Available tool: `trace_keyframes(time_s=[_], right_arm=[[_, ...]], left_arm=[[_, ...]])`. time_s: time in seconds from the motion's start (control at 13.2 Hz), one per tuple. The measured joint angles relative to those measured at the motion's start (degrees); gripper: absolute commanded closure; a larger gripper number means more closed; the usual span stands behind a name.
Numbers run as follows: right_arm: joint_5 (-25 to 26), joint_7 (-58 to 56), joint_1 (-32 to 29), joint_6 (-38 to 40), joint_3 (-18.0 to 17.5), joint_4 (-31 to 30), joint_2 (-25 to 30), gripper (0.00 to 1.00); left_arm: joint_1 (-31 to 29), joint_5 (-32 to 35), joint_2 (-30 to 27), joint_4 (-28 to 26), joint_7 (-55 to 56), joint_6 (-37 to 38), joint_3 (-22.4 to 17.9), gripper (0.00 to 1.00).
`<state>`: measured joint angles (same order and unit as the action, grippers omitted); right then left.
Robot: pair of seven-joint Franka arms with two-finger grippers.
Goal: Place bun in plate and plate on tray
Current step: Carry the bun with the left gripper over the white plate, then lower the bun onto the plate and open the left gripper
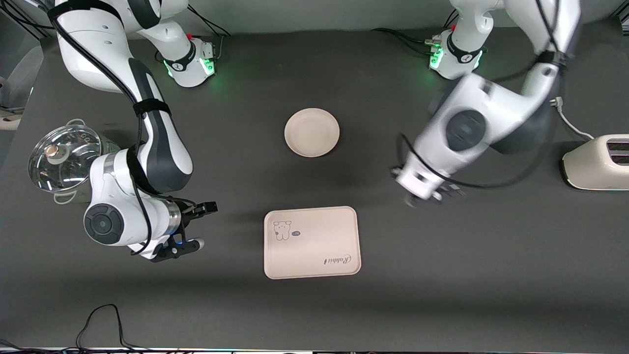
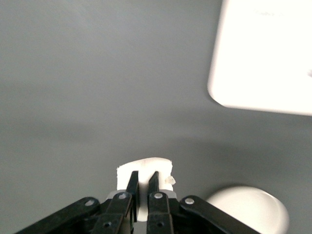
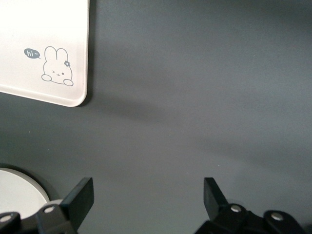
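My left gripper (image 1: 432,196) is shut on the white bun (image 2: 146,168) and holds it over bare table, beside the tray toward the left arm's end. In the left wrist view (image 2: 144,176) the bun shows between the closed fingers; in the front view the hand hides it. The round cream plate (image 1: 312,132) lies empty at mid-table and also shows in the left wrist view (image 2: 246,209). The cream-pink tray (image 1: 312,243) lies nearer to the front camera than the plate; it also shows in both wrist views (image 2: 265,58) (image 3: 39,29). My right gripper (image 1: 201,225) is open and empty, beside the tray toward the right arm's end (image 3: 148,192).
A glass-lidded pot (image 1: 64,157) stands by the right arm's end of the table. A cream toaster (image 1: 597,162) stands at the left arm's end. A black cable (image 1: 103,319) lies near the table's front edge.
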<state>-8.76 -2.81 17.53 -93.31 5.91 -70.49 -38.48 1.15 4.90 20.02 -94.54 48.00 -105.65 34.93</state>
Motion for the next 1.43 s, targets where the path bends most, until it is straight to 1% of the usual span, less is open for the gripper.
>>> trace_keyframes(time_s=[0.08, 0.15, 0.23, 0.38, 0.53, 0.6, 0.75, 0.91, 0.98, 1.06, 1.13, 1.21, 1.43], right_arm=[[0.0, 0.0, 0.0, 0.0, 0.0, 0.0, 0.0, 0.00], [0.0, 0.0, -0.1, 0.0, 0.1, 0.0, 0.0, 0.00], [0.0, 0.0, -0.1, 0.0, 0.1, 0.0, 0.0, 0.00], [0.0, 0.0, -0.1, 0.0, 0.1, 0.0, 0.0, 0.00], [0.0, 0.0, -0.1, 0.0, 0.1, 0.0, 0.0, 0.00], [0.0, 0.0, -0.1, 0.0, 0.1, 0.0, 0.0, 0.00], [0.0, 0.0, -0.1, 0.0, 0.1, 0.0, 0.0, 0.00], [0.0, 0.0, -0.1, 0.0, 0.1, 0.0, 0.0, 0.00], [0.0, 0.0, -0.1, 0.0, 0.1, 0.1, 0.0, 0.00], [0.0, 0.0, -0.1, 0.0, 0.1, 0.1, 0.0, 0.00], [0.0, 0.0, -0.1, 0.1, 0.1, 0.1, 0.1, 0.00], [0.0, 0.0, -0.1, 0.3, 0.1, 0.1, 0.1, 0.00], [-0.1, 0.0, -0.1, 1.4, 0.1, 0.1, 0.2, 0.00]], left_arm=[[1.0, -0.1, 0.2, -0.5, 6.1, -1.7, 3.9, 0.89], [3.4, -0.1, 0.5, -1.2, 11.7, -4.5, 5.9, 0.89], [6.6, -0.1, 1.3, -1.9, 16.8, -7.9, 6.5, 0.89], [13.7, 1.6, 4.3, -3.0, 24.9, -14.6, 6.4, 0.87], [21.3, 8.0, 8.6, -3.9, 34.8, -18.8, 4.6, 0.87], [24.1, 11.3, 11.0, -4.3, 38.7, -19.4, 3.7, 0.87], [26.6, 17.3, 15.6, -6.3, 43.0, -22.4, 2.8, 0.85], [26.5, 20.6, 18.0, -9.2, 44.3, -27.2, 1.8, 0.80], [26.5, 21.2, 18.5, -10.1, 44.3, -28.4, 1.3, 0.72], [26.3, 21.4, 18.5, -10.6, 44.3, -28.8, 1.1, 0.60], [26.2, 21.6, 18.5, -10.6, 44.3, -28.9, 1.1, 0.15], [26.2, 21.6, 18.3, -10.6, 44.3, -28.9, 1.1, 0.00], [26.2, 22.6, 18.2, -10.6, 44.3, -28.8, 1.1, 0.00]])
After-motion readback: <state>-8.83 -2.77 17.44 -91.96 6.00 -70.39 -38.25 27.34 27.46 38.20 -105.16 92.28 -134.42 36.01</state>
